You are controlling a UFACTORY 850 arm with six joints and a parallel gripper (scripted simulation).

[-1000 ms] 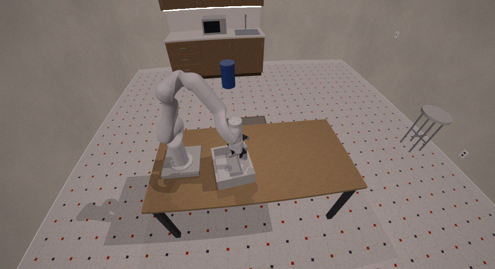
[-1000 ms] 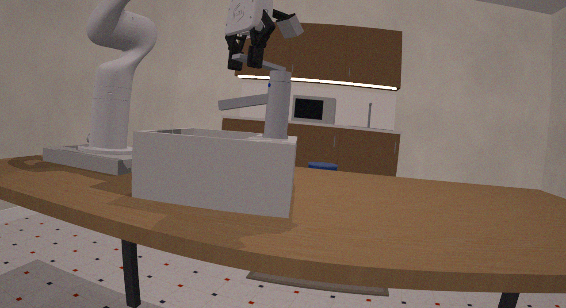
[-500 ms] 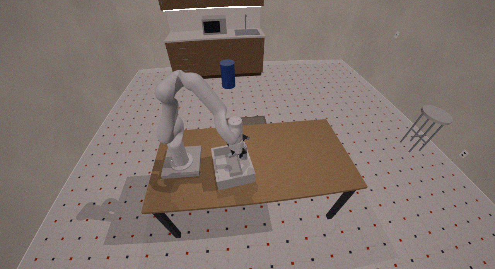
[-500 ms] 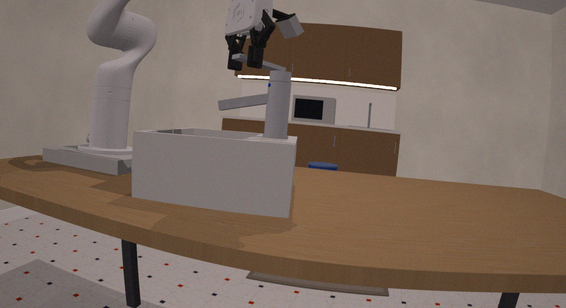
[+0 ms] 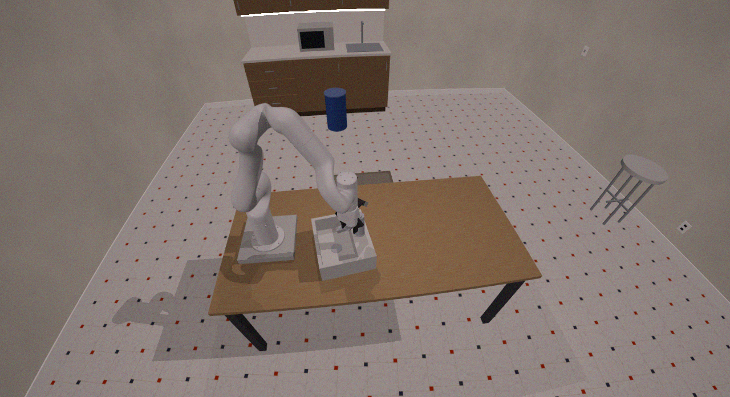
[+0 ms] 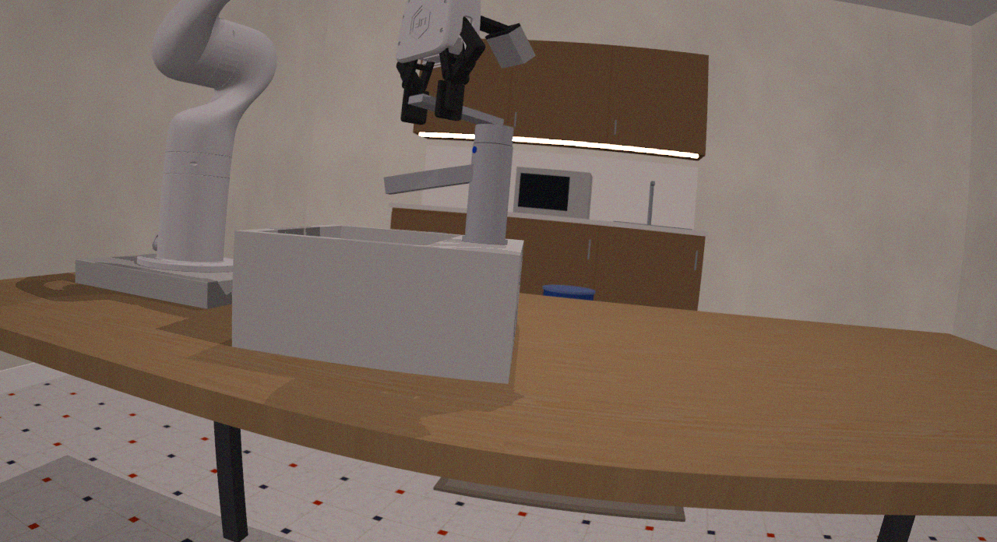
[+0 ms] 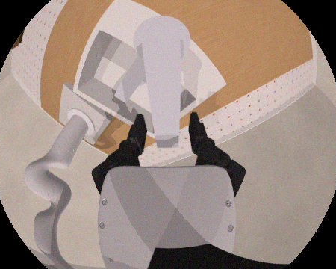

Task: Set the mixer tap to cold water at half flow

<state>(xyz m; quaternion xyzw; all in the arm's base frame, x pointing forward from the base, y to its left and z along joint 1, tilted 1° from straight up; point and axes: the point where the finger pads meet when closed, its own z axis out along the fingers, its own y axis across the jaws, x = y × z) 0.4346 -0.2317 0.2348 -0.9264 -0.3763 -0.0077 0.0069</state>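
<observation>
Pale grey all over on the mixer tap [image 6: 487, 190], lever [image 6: 456, 110] and spout alike, with one small blue dot [image 6: 474, 149] showing near the top of its body, and the sink box [image 6: 376, 301] under it is the same flat light grey against the warm brown wood grain of the desk [image 6: 697, 371]. The arm [image 5: 286, 139] is glossy white on a grey base plate [image 5: 265, 241] at the desk's left edge, its gripper [image 7: 167, 130] black-fingered beneath a white housing. Beyond the desk's far edge stands a deep blue cylinder [image 5: 335, 108] on a white floor [image 5: 510, 343] speckled with small red and dark blue squares, before dark brown cabinets [image 5: 316, 83].
</observation>
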